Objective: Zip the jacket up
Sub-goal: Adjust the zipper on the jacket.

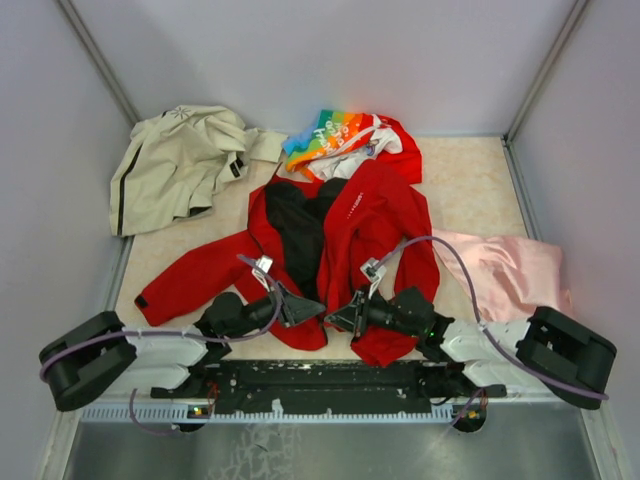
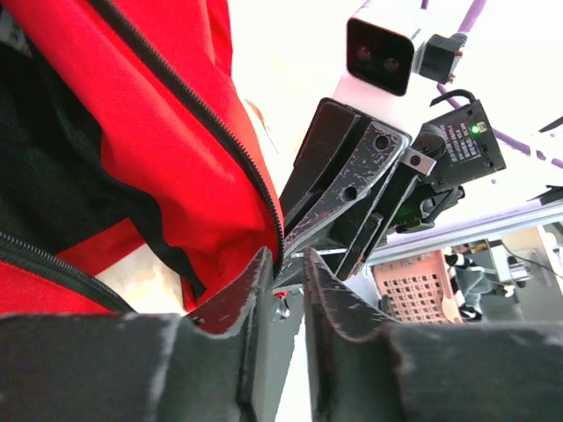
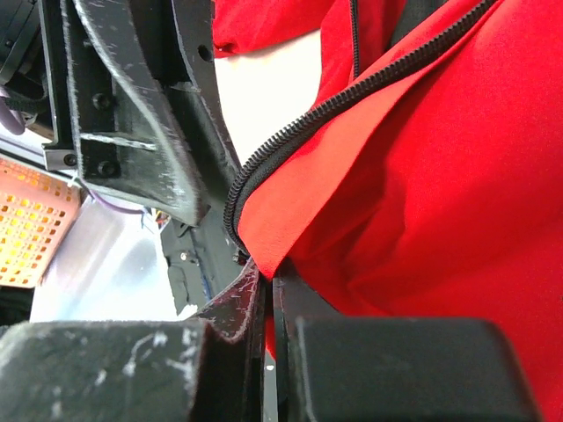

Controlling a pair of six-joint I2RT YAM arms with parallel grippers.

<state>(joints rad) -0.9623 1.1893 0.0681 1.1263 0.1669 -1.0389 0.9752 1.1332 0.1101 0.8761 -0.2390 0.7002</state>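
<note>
The jacket (image 1: 370,225) lies open on the bench (image 1: 470,190), black lining up, with its lower hem toward the arms. The right hand (image 3: 266,283) is pressed together on the bottom corner of one front edge, just where the zipper teeth (image 3: 352,88) end. The left hand (image 2: 287,264) has its fingers a little apart. The same zipper edge (image 2: 202,105) comes down to the tip of one finger, but I cannot see that it is really pinched.

The main danger, I think, is on the left side. With so loose a hold, the edge can slip out when the arm moves, and then the two ends of the zipper do not meet. The right hand holds only a thin corner of the fabric, so a strong pull may draw that out too. The two hands are very near to each other, and they may knock together while they try to join the ends. If the ends go together crooked, the zipper will probably jam.
</note>
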